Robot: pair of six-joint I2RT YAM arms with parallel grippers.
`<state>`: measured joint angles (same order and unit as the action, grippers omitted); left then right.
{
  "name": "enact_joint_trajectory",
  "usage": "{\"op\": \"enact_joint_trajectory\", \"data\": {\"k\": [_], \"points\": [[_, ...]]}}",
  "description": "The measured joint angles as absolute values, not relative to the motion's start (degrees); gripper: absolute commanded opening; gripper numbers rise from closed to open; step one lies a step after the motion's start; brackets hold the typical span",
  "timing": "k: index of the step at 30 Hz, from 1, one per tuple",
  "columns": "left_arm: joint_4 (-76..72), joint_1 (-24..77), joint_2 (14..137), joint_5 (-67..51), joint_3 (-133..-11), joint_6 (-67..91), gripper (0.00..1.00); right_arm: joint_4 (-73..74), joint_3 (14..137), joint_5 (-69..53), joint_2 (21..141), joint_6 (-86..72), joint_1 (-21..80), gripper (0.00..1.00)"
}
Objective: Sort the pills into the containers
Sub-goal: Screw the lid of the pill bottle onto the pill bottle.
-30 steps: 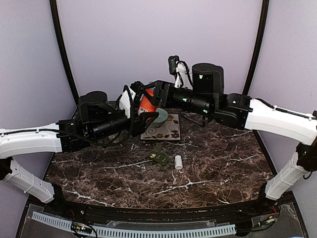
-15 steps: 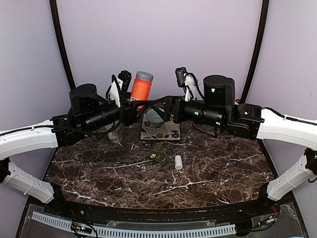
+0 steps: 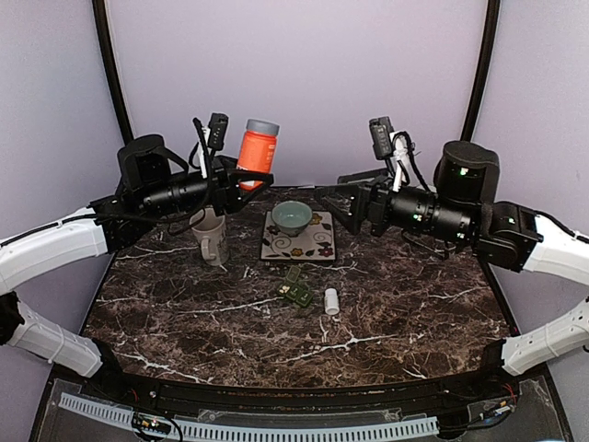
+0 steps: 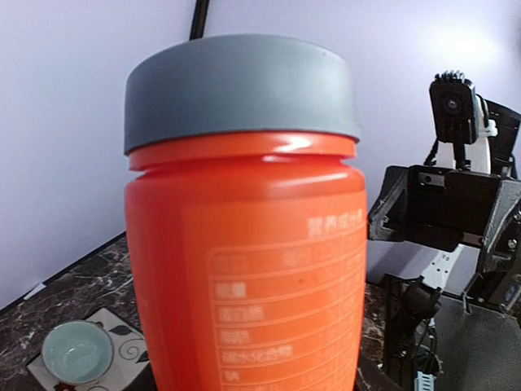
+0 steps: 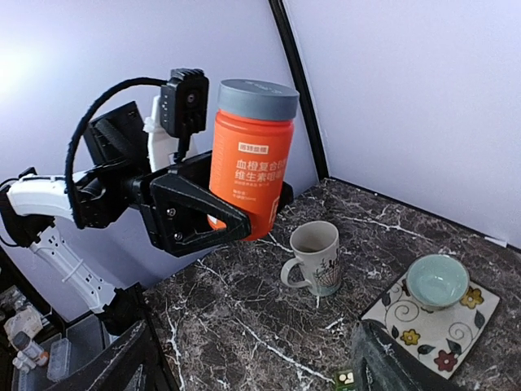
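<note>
Orange bottle (image 3: 257, 152) is held raised above the counter (image 3: 414, 304), clamped in the left fingers (image 5: 199, 216); the right fingers (image 5: 395, 362) are spread apart, empty. The pill box (image 3: 294, 287) lies on the counter below. Opening seems in hand: next the grey cap (image 3: 262, 126) must probably be gripped squarely and twisted off.

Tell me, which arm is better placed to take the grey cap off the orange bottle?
The right. The left gripper holds the orange bottle up in the air; the right gripper is open, empty and faces its grey cap.
</note>
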<state>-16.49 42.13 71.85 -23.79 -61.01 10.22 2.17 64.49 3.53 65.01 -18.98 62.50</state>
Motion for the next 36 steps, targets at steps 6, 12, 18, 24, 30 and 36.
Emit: {"op": "enact_joint_trajectory", "data": {"k": [6,12,18,24,30,36], "points": [[-16.6,40.0,77.7,-44.6,-66.5,14.9,0.0,1.7,64.5,-1.8,62.8,-17.1,58.3,0.85],[-16.6,39.9,84.9,-60.7,-70.0,19.8,0.0,-0.9,64.5,-10.7,63.2,-18.5,52.7,0.86],[-16.7,39.9,87.3,-68.5,-70.0,22.9,0.0,-3.6,64.5,-17.7,65.4,-20.5,50.9,0.87],[-17.6,39.9,87.3,-72.3,-70.1,24.2,0.0,-6.1,64.5,-22.3,68.2,-23.4,49.4,0.87],[-18.3,39.9,87.3,-74.0,-70.1,24.7,0.0,-10.9,64.5,-24.3,70.5,-25.1,48.9,0.87],[-19.0,39.9,87.4,-74.8,-70.1,25.2,0.0,-13.6,65.6,-28.3,73.0,-29.4,48.8,0.87]]}}
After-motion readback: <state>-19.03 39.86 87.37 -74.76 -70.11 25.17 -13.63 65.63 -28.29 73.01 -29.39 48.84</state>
